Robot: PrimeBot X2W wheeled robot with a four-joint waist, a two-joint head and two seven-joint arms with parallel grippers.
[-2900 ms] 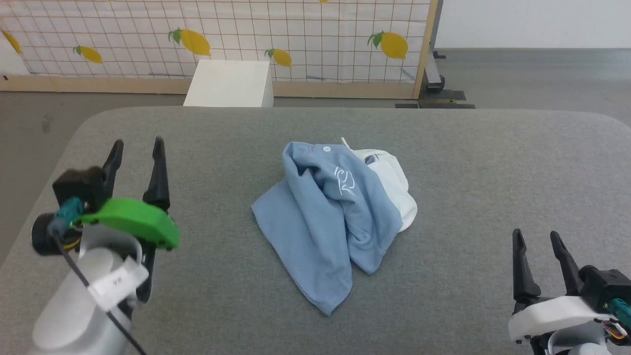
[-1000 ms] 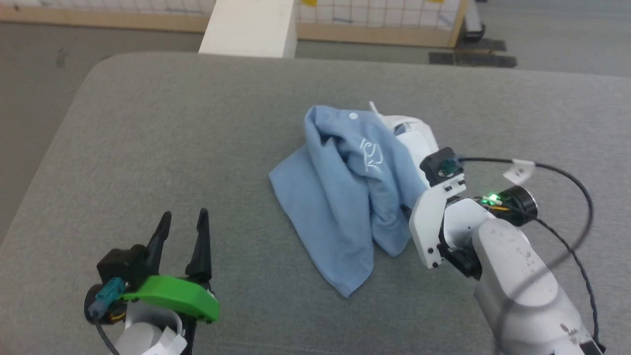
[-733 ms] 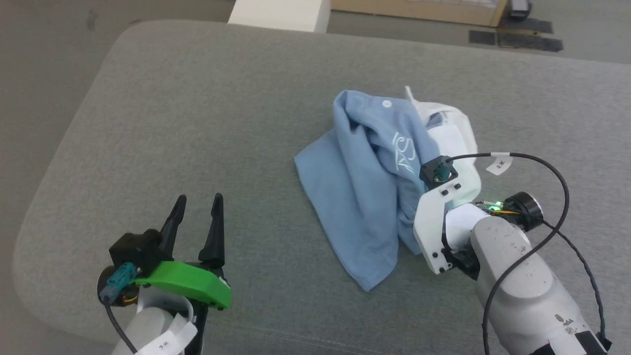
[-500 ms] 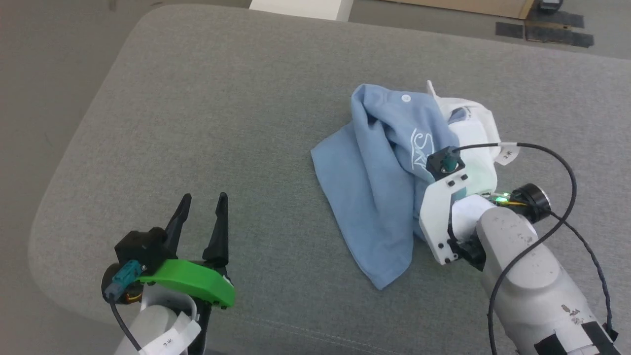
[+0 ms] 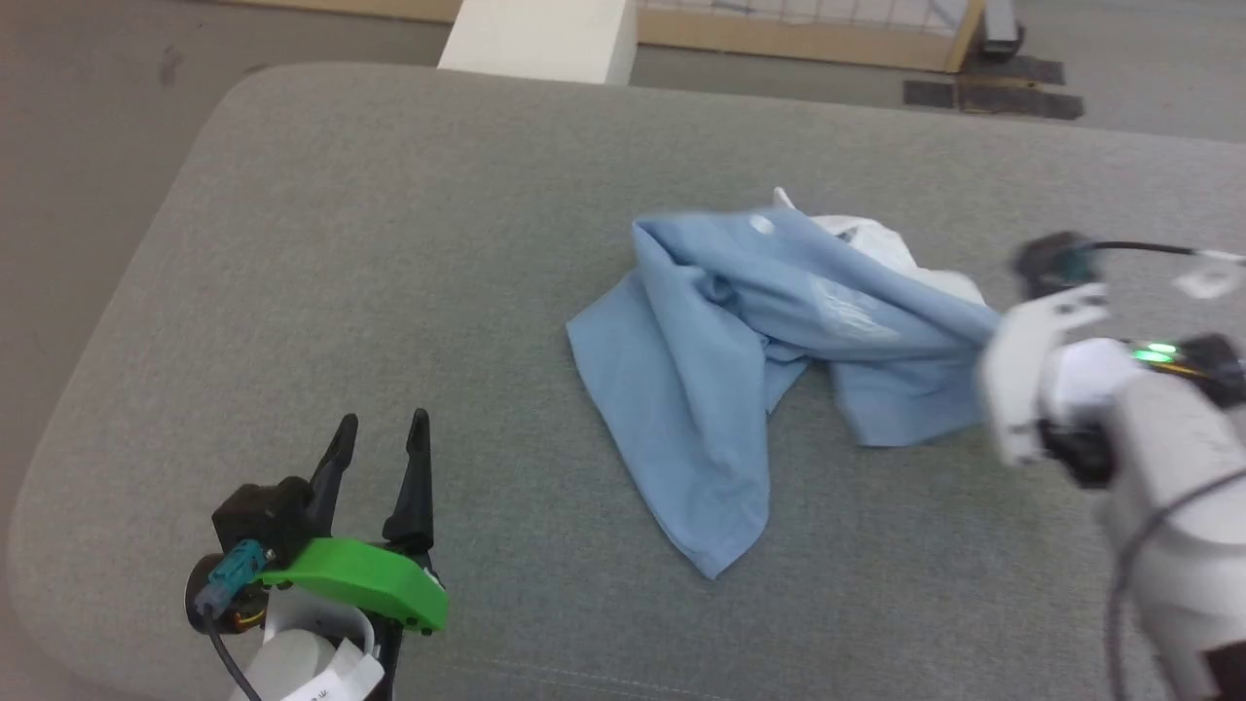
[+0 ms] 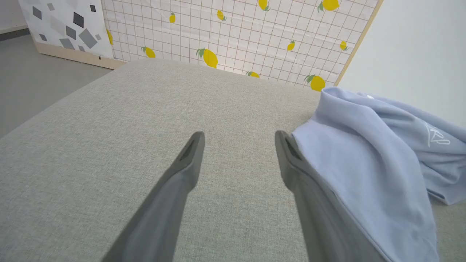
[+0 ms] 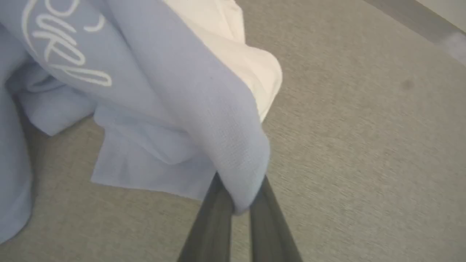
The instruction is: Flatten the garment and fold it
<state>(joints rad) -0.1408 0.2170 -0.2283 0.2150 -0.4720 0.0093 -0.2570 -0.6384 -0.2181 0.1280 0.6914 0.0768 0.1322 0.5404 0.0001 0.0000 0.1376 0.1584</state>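
Note:
The garment (image 5: 720, 350), a light blue shirt with a white part (image 5: 876, 239) at its far side, lies crumpled mid-table. My right gripper (image 5: 985, 326) holds its right edge, stretching a fold of cloth out to the right. In the right wrist view the right gripper (image 7: 240, 198) is shut on a bunched blue fold of the garment (image 7: 164, 94), with the white script logo (image 7: 62, 47) at the upper left. My left gripper (image 5: 378, 443) stands open near the front left, empty. The left wrist view has the left gripper (image 6: 238, 136) just left of the garment (image 6: 364, 156).
The grey padded table (image 5: 389, 243) has a rounded front left corner. Beyond its far edge stand a white box (image 5: 535, 34) on the floor and a lemon-print screen (image 6: 233, 29). Bare table surface lies left of the garment.
My right gripper has shut on the garment's right side and drawn it out to the right, unrolling the heap. The head camera has shifted. The left gripper stays open.

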